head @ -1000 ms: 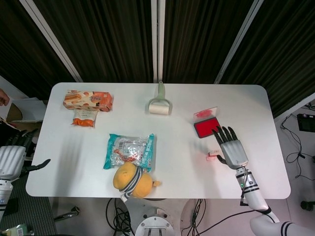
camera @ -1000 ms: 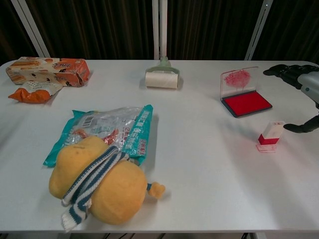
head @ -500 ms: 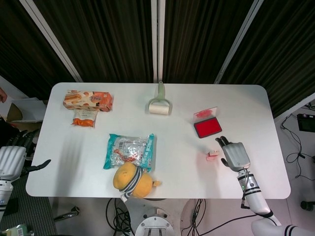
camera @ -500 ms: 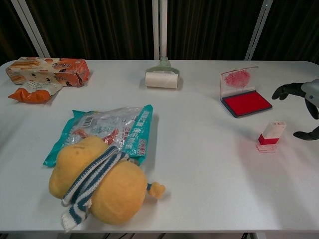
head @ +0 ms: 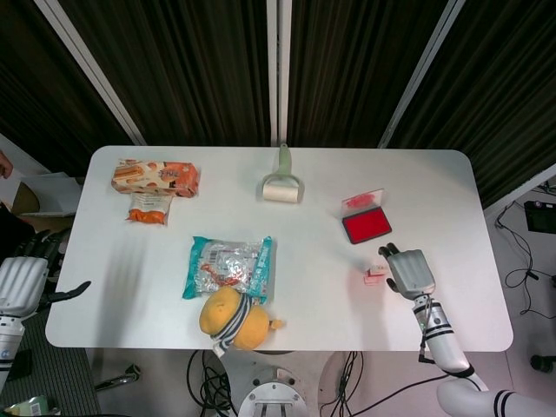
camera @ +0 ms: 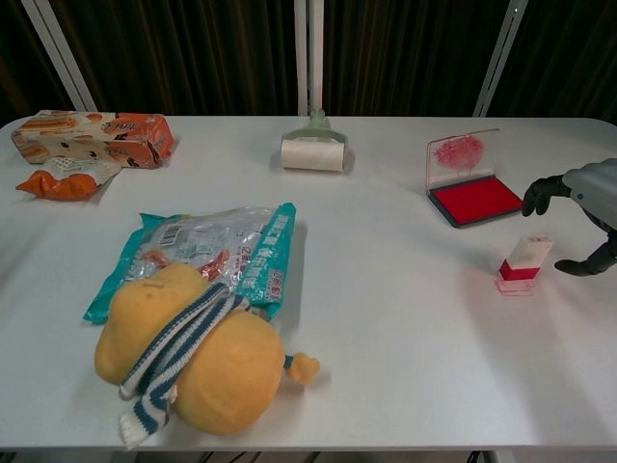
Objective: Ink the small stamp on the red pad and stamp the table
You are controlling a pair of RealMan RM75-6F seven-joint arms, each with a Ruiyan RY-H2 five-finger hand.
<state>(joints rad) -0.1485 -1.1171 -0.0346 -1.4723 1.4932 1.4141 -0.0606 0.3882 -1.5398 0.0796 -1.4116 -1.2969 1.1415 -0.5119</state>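
Observation:
The small stamp, white with a red base, stands upright on the white table just in front of the open red ink pad. A faint pink print lies on the table at the stamp's foot. My right hand hovers just right of the stamp with curled fingers above it and the thumb low beside it, not touching. From the head view the right hand sits beside the stamp, below the pad. My left hand hangs off the table's left edge, holding nothing.
A lint roller lies at the back middle. A snack packet and a yellow plush toy occupy the front left. An orange box and an orange wrapper sit at the far left.
My right hand came down, curled its spread fingers in and settled close beside the stamp. Stamp, pad and left hand stayed put.

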